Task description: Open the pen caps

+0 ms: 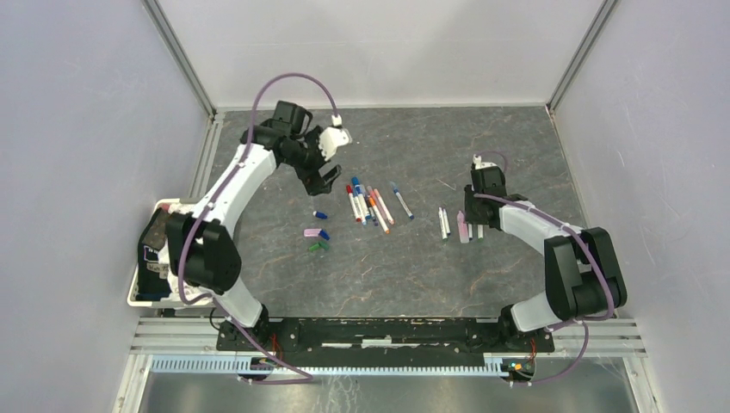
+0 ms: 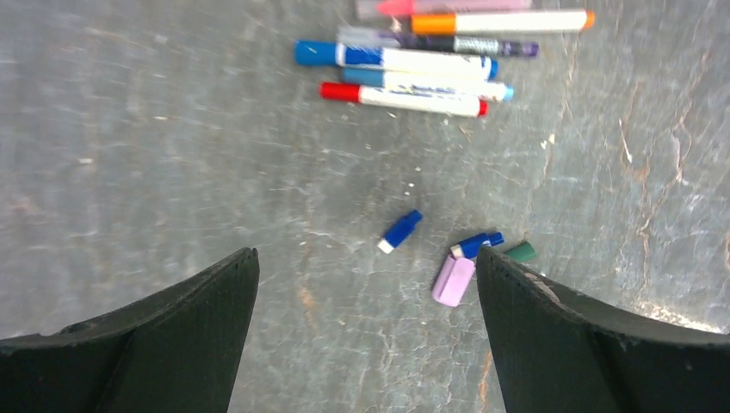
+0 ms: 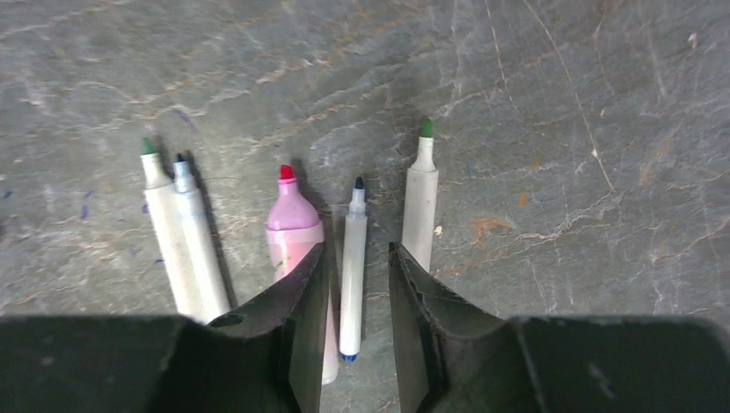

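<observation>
Left fingers (image 2: pixel 155 344), released wide, hover over loose pen caps (image 2: pixel 400 231) beside the capped pens (image 2: pixel 405 82). Right fingers (image 3: pixel 301 318), narrowly released, straddle one uncapped pen (image 3: pixel 353 258), apparently grouped apart on the table (image 3: pixel 559 129) as finished work.

Tabletop (image 1: pixel 516 146): grey, veined like stone.
Centre: a cluster of capped pens (image 1: pixel 366 205), side by side and pointing toward the far edge. One more blue-capped pen (image 1: pixel 401 200) lies apart, just right of the cluster.
Left of the cluster: five loose caps (image 1: pixel 318 232), two blue, one pink, two green.
Left fingers (image 1: pixel 329 179): black, just beside the cluster's far-left end.
Right of centre: four white pens (image 1: pixel 444 222) and a pink marker (image 1: pixel 463 227).
Right fingers (image 1: pixel 474 219): just right of the pink marker.
</observation>
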You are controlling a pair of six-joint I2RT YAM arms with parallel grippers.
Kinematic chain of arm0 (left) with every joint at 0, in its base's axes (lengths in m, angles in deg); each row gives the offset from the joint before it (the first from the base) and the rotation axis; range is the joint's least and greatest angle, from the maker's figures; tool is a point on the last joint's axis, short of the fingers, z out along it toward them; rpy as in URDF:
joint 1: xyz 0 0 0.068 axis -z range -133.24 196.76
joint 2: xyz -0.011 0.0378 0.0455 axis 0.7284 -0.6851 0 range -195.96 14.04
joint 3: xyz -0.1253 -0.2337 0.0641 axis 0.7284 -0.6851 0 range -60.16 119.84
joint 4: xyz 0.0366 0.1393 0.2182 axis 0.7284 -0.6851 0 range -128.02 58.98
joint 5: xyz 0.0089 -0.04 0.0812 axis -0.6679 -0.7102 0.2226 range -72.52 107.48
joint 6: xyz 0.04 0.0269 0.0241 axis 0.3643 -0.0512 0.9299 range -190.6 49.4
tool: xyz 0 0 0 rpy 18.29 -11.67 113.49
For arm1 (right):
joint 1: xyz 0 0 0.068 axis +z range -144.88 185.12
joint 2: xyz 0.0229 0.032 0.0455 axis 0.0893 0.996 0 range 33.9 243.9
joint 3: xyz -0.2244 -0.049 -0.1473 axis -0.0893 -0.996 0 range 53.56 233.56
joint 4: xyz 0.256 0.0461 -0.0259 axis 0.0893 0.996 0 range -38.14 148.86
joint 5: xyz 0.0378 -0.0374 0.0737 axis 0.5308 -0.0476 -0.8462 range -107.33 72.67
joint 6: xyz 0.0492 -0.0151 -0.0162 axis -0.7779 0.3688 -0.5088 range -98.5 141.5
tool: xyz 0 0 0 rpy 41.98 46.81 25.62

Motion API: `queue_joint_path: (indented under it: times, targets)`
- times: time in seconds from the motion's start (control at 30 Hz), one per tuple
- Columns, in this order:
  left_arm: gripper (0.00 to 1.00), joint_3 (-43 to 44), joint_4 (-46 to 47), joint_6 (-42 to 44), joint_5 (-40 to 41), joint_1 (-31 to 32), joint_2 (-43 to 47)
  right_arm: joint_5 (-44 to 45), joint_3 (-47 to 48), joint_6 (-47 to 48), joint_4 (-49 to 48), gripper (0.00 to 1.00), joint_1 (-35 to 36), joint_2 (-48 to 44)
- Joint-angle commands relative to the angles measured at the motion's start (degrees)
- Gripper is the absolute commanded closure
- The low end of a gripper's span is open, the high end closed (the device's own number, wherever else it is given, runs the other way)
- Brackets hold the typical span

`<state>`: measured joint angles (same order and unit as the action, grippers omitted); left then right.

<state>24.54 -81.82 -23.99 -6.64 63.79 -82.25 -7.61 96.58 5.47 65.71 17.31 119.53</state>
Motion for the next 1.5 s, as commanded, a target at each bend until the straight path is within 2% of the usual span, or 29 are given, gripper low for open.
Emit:
queue_joint_path:
  times: [0.0, 0.07, 0.2, 0.37, 0.57, 0.8, 0.93, 1.0, 1.1, 1.3, 1.47]
  targets:
    - [0.0, 7.0, -3.4, -6.7, -1.4, -0.9, 5.7, 2.1, 4.7, 1.0, -2.2, 0.63, 3.6, -4.4]
    - [0.0, 7.1, -0.5, -10.0, 0.0, -1.0, 8.1, 1.0, 7.4, 2.6, -2.3, 0.6, 6.1, -3.7]
    - [0.0, 3.1, 3.5, -14.5, 1.2, -1.3, 11.5, -7.1, 14.3, 6.3, -2.3, 0.53, 11.1, 2.2]
    - [0.0, 2.5, -2.1, -11.7, -2.3, -1.7, 10.1, -11.9, 21.3, 9.4, -1.4, 0.53, 16.0, 11.3]
    - [0.0, -1.9, 0.9, -10.8, -6.6, -1.8, 15.5, -12.5, 26.5, 11.1, 0.2, 0.53, 17.8, 19.8]
    - [0.0, -0.2, -2.1, -9.4, -8.1, -1.7, 15.0, -10.9, 28.4, 12.0, 0.8, 0.55, 19.1, 24.2]
    - [0.0, -1.3, -1.9, -8.5, -8.8, -1.8, 15.8, -10.1, 28.4, 12.7, 1.6, 0.66, 19.7, 25.5]
    - [0.0, -2.2, -1.7, -7.5, -10.2, -1.8, 16.4, -10.1, 27.6, 12.8, 1.3, 0.76, 19.8, 25.3]
    - [0.0, -4.9, -0.9, -5.2, -12.8, -1.7, 18.3, -10.4, 26.9, 13.1, 1.4, 1.0, 19.8, 24.5]
    - [0.0, -7.7, -4.1, 4.7, -16.9, -1.7, 20.5, -15.4, 26.9, 11.8, 2.4, 1.0, 19.7, 18.1]
    - [0.0, -9.5, -7.3, 15.7, -19.3, -1.7, 22.3, -31.7, 29.9, 9.7, 6.0, 1.0, 19.6, 12.7]
